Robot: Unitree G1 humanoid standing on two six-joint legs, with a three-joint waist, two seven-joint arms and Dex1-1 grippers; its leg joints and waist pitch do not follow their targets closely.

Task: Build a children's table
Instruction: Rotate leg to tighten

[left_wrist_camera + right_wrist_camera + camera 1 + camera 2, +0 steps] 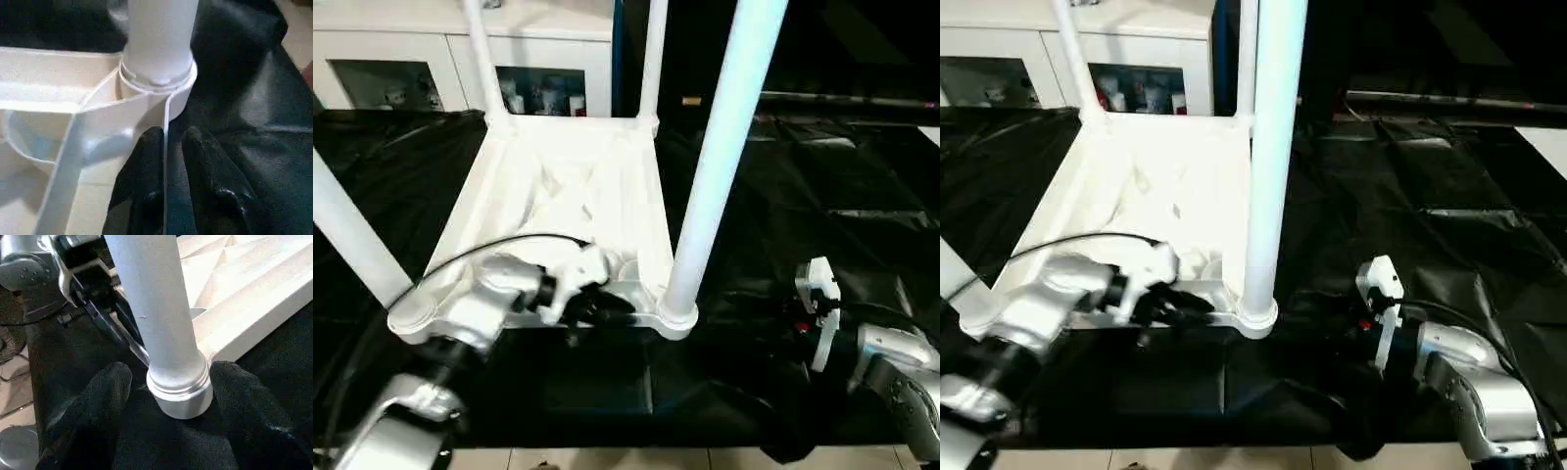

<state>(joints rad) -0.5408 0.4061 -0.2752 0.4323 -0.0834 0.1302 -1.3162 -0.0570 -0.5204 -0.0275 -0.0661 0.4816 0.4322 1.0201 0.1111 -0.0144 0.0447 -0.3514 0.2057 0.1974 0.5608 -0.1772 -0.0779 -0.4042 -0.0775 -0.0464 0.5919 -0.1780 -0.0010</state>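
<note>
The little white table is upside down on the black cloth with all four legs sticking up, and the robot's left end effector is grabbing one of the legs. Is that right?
Almost. The table is upside down on the black cloth with four legs up, but the left end effector isn't on a leg. The left wrist view shows its fingers either side of the tabletop's thin rim, just below the near corner leg.

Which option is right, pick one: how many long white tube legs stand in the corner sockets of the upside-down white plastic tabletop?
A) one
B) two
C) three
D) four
D: four long white tube legs rise from the corners of the upside-down white plastic tabletop: near right, near left, far left and far right.
</note>
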